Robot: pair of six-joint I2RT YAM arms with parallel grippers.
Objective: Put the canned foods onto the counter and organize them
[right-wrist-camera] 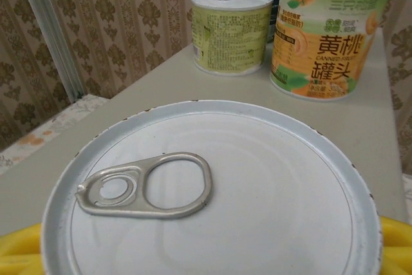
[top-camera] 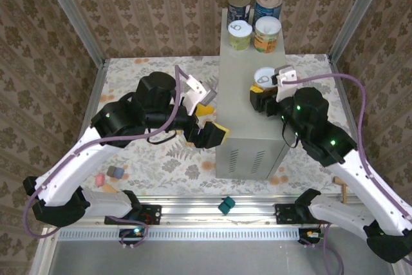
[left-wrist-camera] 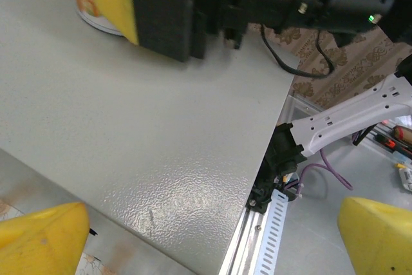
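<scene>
on the left, the left gripper (top-camera: 209, 123) hung with its yellow-padded fingers spread wide, holding nothing, just beside the left face of the tall light grey metal box that serves as the counter (top-camera: 248, 130). at the far end of its flat top stood four tins close together: two taller dark blue cans (top-camera: 239, 6) behind, with a short pale green can (top-camera: 240, 35) and a short orange-labelled can (top-camera: 267, 33) in front. nearer, toward the right side, a white-lidded ring-pull can (top-camera: 264, 76) with an orange label appeared to sit on the top, clamped between the pads of the right gripper (top-camera: 265, 94). the risk, as i judged it: pushed further forward in that grip, it could strike the orange-labelled can and shove the group toward the far edge — or, let go while tilted, it could tip and roll off the right side.
</scene>
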